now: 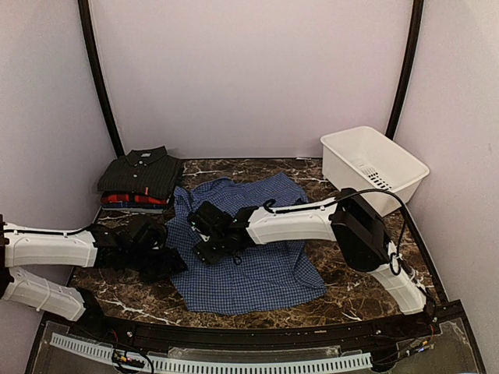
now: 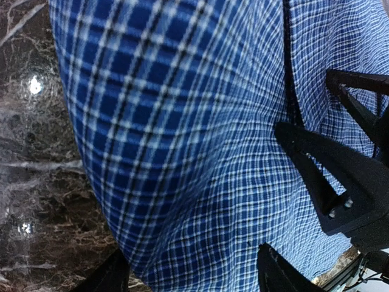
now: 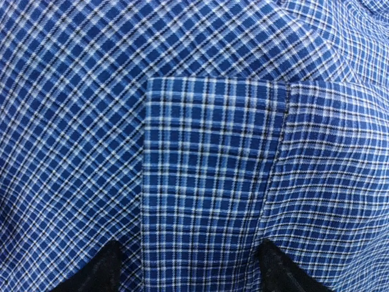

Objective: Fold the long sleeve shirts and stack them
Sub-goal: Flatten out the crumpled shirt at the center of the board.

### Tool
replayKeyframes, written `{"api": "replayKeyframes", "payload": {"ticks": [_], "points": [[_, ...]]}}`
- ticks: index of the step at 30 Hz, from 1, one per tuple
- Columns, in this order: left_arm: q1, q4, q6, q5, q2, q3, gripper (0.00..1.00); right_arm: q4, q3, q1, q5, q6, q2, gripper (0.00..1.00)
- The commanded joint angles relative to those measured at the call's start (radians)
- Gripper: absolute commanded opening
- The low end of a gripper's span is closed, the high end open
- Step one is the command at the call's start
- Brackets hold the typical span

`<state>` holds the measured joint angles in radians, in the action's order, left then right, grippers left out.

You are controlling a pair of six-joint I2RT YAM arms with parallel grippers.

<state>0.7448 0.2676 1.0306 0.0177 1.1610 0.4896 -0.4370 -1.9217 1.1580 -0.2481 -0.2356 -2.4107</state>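
Observation:
A blue long sleeve shirt with fine white check (image 1: pixel 261 261) lies spread on the marble table, partly folded. At the back left, a dark check shirt (image 1: pixel 142 171) lies folded on top of a red one (image 1: pixel 131 199). My left gripper (image 1: pixel 166 262) sits low at the blue shirt's left edge, open, its fingertips (image 2: pixel 272 275) straddling the cloth's edge (image 2: pixel 182 182). My right gripper (image 1: pixel 204 234) hovers over the shirt's left part, open. A folded cuff-like strip (image 3: pixel 206 182) lies between its fingertips (image 3: pixel 100 272). Neither gripper (image 2: pixel 191 278) (image 3: pixel 189 274) pinches cloth.
A white plastic basket (image 1: pixel 376 165) stands at the back right corner. Bare marble table (image 1: pixel 351 280) shows to the right of the shirt and in a strip in front of it. The right gripper's black frame (image 2: pixel 340 182) shows close by in the left wrist view.

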Motion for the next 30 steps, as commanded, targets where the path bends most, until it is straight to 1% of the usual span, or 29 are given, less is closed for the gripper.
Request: {"api": "replayKeyframes", "payload": {"ticks": [1, 3, 4, 5, 6, 7, 8, 9, 10, 12, 13, 17, 21, 25, 30], "points": [[0.031, -0.051, 0.037, -0.006, 0.049, -0.015, 0.68, -0.012, -0.020, 0.000, -0.021, -0.013, -0.009, 0.65], [0.042, -0.055, 0.036, -0.006, 0.072, -0.010, 0.60, -0.013, -0.021, -0.007, -0.021, -0.022, -0.004, 0.55], [0.047, -0.057, 0.035, -0.007, 0.083, -0.007, 0.50, -0.010, -0.019, -0.011, -0.018, -0.026, 0.000, 0.50], [0.049, -0.056, 0.032, -0.007, 0.087, -0.005, 0.45, -0.008, -0.019, -0.016, -0.013, -0.031, 0.005, 0.44], [0.053, -0.052, 0.031, -0.007, 0.091, 0.000, 0.33, -0.006, -0.018, -0.021, -0.009, -0.035, 0.010, 0.38], [0.055, -0.049, 0.026, -0.007, 0.092, 0.002, 0.28, -0.004, -0.018, -0.026, -0.006, -0.039, 0.016, 0.32], [0.056, -0.037, 0.024, -0.007, 0.091, 0.008, 0.16, -0.004, -0.018, -0.033, -0.005, -0.042, 0.021, 0.25], [0.057, -0.023, 0.018, -0.007, 0.090, 0.011, 0.11, -0.005, -0.018, -0.036, -0.008, -0.047, 0.028, 0.19], [0.059, -0.016, 0.015, -0.006, 0.086, 0.018, 0.03, -0.006, -0.016, -0.039, -0.013, -0.049, 0.035, 0.13], [0.062, 0.007, 0.000, -0.003, 0.077, 0.031, 0.00, -0.011, -0.017, -0.046, -0.028, -0.051, 0.052, 0.03], [0.064, 0.026, -0.012, 0.007, 0.075, 0.035, 0.00, -0.021, -0.018, -0.050, -0.044, -0.052, 0.064, 0.00], [0.077, 0.094, -0.054, 0.052, 0.065, 0.073, 0.00, -0.057, 0.001, -0.081, -0.135, -0.046, 0.154, 0.00], [0.106, 0.183, -0.095, 0.091, 0.060, 0.117, 0.00, -0.071, 0.078, -0.149, -0.247, -0.015, 0.296, 0.00], [0.128, 0.253, -0.116, 0.130, 0.044, 0.128, 0.00, -0.076, 0.159, -0.266, -0.340, 0.015, 0.442, 0.00], [0.172, 0.301, -0.103, 0.174, 0.021, 0.109, 0.00, -0.062, 0.228, -0.422, -0.383, 0.044, 0.576, 0.00]]}}
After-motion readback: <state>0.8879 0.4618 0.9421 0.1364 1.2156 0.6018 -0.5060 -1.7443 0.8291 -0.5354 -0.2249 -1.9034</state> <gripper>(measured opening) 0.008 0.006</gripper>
